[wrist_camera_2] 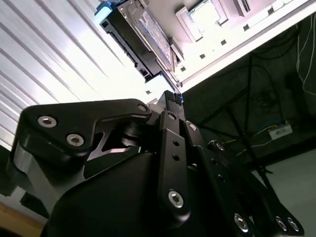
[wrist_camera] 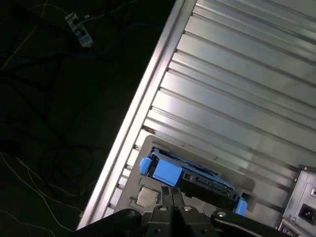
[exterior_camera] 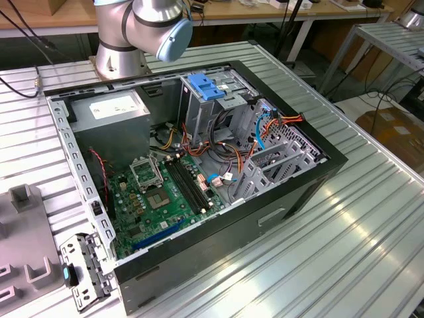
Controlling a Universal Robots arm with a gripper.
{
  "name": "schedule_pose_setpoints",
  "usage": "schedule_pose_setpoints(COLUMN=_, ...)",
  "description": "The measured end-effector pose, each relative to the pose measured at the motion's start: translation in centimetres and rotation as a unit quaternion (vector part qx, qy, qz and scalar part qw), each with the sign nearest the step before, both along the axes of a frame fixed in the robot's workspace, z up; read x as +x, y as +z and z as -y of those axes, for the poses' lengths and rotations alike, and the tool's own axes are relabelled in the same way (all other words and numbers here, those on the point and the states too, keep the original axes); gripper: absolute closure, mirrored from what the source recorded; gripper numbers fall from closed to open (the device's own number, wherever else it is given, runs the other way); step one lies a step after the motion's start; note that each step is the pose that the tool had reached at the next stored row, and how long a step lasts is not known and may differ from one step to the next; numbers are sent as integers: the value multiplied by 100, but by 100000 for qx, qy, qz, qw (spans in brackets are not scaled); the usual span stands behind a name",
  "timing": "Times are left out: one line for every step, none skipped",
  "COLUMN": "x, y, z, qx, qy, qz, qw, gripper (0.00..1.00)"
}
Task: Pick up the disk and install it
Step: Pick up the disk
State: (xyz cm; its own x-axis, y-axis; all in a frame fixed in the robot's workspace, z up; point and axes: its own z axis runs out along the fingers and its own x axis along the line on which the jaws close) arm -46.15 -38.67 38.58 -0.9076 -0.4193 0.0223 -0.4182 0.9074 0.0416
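Closest in, the gripper [wrist_camera: 172, 191] is seen in both wrist views with fingers drawn narrowly together and nothing held. Just past the tips, the disk [wrist_camera: 202, 180], framed by its blue bracket [wrist_camera: 165, 172], lies in a grey holder [wrist_camera: 163, 147] near the table [wrist_camera: 237, 89] edge; contact cannot be told. Farther off, in the exterior view, an open computer case [exterior_camera: 298, 192] is noted beside the arm base [exterior_camera: 119, 56].

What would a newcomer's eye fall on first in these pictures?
The open computer case on the ribbed table in the exterior view, with its green motherboard bare. In the first wrist view, the disk in its bright blue frame lies in a grey holder, close to the end effector.
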Motion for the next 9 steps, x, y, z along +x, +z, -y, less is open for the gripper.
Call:
schedule_pose_setpoints(x=0, y=0, z=0, qx=-3, qy=960, qz=1, qw=99995, gripper=89)
schedule_pose_setpoints(x=0, y=-1, z=0, qx=-5, qy=2079, qz=-2, qw=99978, gripper=89)
schedule_pose_setpoints(x=0, y=-1, z=0, qx=-5, qy=3053, qz=-1, qw=99953, gripper=89)
schedule_pose_setpoints(x=0, y=-4, z=0, qx=-6, qy=6102, qz=0, qw=99814, gripper=89)
schedule_pose_setpoints(x=0, y=-6, z=0, qx=-7, qy=7762, qz=0, qw=99698, gripper=89)
schedule_pose_setpoints(x=0, y=-8, z=0, qx=-12, qy=9855, qz=4, qw=99513, gripper=89)
schedule_pose_setpoints(x=0, y=-9, z=0, qx=-19, qy=12011, qz=90, qw=99276, gripper=89)
schedule_pose_setpoints(x=0, y=-10, z=0, qx=-31, qy=13910, qz=193, qw=99028, gripper=89)
schedule_pose_setpoints(x=0, y=-12, z=0, qx=-40, qy=15092, qz=288, qw=98854, gripper=89)
